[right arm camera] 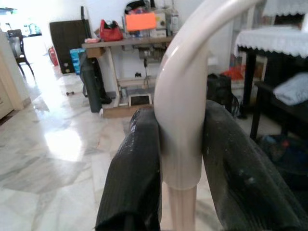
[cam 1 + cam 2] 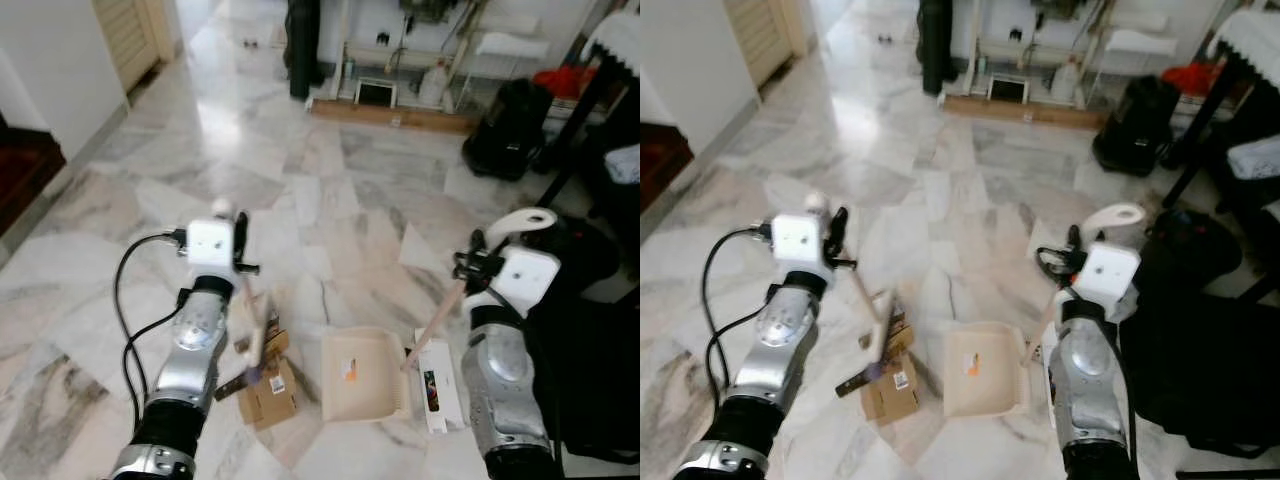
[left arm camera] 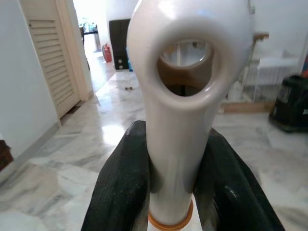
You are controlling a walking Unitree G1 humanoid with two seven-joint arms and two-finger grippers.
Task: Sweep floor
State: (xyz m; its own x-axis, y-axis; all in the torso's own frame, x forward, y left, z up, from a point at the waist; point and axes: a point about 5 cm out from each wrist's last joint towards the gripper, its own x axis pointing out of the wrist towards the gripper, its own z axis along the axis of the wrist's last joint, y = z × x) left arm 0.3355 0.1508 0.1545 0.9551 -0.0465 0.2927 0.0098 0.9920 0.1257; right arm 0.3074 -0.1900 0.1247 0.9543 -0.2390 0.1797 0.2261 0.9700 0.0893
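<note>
Left gripper (image 3: 171,187) clamps our broom handle (image 3: 185,96), bristles by the cardboard scraps (image 2: 268,385) lower centre; right gripper (image 1: 180,159) clamps the dustpan handle (image 1: 185,96), dustpan (image 2: 362,375) just right.

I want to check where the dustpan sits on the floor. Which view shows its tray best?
The left eye view: the dustpan tray lies whole on the marble beside the cardboard scraps. The right eye view shows the same. The right wrist view gives the right gripper clamped on the dustpan handle.
</note>
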